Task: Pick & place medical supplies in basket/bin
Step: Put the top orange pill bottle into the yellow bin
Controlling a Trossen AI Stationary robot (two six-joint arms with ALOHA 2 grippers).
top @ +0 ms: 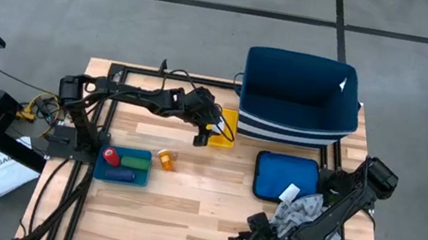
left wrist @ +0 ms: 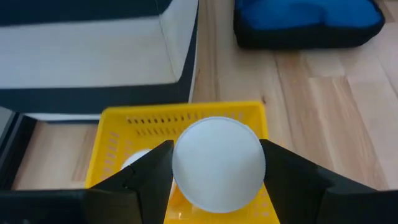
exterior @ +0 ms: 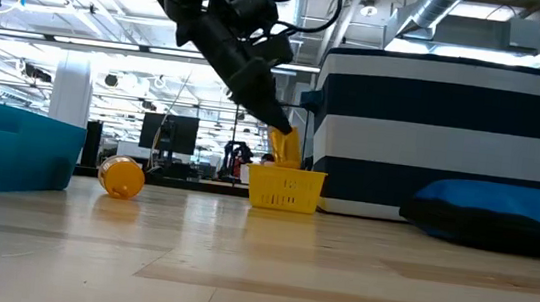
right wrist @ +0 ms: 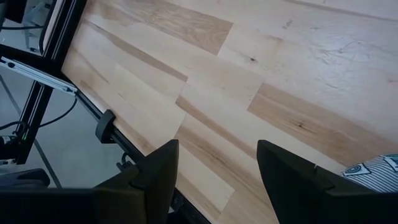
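Left claw (left wrist: pixel 217 171) — gripping pill bottle (left wrist: pixel 217 163) over basket (left wrist: pixel 115 134).

Bottle (left wrist: pixel 217 163) in left gripper (left wrist: pixel 214 180): only its white cap shows; body hidden behind it. Second white object in yellow basket (left wrist: pixel 118 134): mostly hidden by a finger (left wrist: pixel 134 180). Grey cloth (top: pixel 303 212): partly covered by right arm. Blue tray (exterior: pixel 9 149): cut by left edge in low view.

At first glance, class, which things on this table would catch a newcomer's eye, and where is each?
The left gripper holds a white-capped pill bottle over the small yellow basket, beside the big navy striped bin at the table's back. Another orange bottle lies loose mid-table by the blue tray. The right gripper waits open at the front edge.
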